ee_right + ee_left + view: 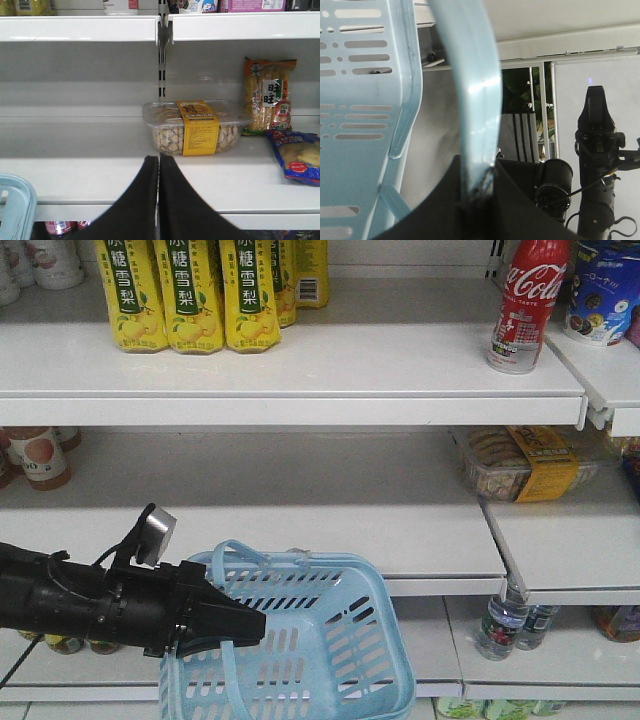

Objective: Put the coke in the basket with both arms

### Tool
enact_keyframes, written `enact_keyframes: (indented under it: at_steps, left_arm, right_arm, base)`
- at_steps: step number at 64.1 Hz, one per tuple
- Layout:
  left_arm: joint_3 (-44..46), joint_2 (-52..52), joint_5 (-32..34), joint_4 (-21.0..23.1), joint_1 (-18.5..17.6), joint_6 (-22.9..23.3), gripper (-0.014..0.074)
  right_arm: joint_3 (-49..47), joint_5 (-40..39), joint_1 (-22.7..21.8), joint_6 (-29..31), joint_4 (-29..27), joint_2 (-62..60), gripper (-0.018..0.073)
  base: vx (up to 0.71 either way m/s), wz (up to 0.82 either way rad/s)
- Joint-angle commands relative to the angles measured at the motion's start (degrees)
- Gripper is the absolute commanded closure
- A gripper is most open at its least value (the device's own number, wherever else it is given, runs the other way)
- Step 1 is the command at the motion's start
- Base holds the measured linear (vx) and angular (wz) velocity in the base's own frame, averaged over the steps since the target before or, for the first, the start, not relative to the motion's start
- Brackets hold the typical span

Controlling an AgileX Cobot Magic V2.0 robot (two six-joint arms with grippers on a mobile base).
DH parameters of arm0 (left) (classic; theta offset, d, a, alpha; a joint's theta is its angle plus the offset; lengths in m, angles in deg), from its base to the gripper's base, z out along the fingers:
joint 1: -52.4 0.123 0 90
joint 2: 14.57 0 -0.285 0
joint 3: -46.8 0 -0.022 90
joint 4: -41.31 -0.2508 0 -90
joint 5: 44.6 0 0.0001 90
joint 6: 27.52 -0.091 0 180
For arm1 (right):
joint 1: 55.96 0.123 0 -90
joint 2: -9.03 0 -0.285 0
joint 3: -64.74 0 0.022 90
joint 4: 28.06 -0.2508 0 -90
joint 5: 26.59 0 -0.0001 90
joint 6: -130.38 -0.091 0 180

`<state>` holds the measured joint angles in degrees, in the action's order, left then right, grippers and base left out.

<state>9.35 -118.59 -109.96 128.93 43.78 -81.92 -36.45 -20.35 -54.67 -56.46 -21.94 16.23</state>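
Left end effector point(250, 626) clamps a handle point(476, 100) of the basket point(340, 665); right end effector point(158, 172) is pressed together; coke point(527, 302) stands on top shelf point(350, 365).

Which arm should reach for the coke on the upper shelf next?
Right. The left arm's jaws are shut on the basket's handle, so it is busy; the right arm's jaws are shut on nothing, facing the shelves below the coke.

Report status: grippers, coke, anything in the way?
Left gripper shut on handle of basket. Right gripper shut, empty. Coke upright on top shelf, not yet gripped. Nothing in front of it; blue packet close beside.
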Motion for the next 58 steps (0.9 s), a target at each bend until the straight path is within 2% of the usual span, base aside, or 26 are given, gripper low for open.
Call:
enact_keyframes:
  at_steps: [1, 58]
  left_arm:
    - [1.03, 2.75, -5.31, 3.85, -0.16, -0.48, 0.0602]
    - [1.03, 2.75, -5.31, 3.85, -0.16, -0.48, 0.0602]
  right_arm:
    - [0.65, -4.00, 0.00, 0.69, 0.31, -1.06, 0.0569]
    - [0.65, -4.00, 0.00, 0.69, 0.31, -1.06, 0.0569]
  base:
    - [0.09, 0.03]
    - [0.05, 0.02]
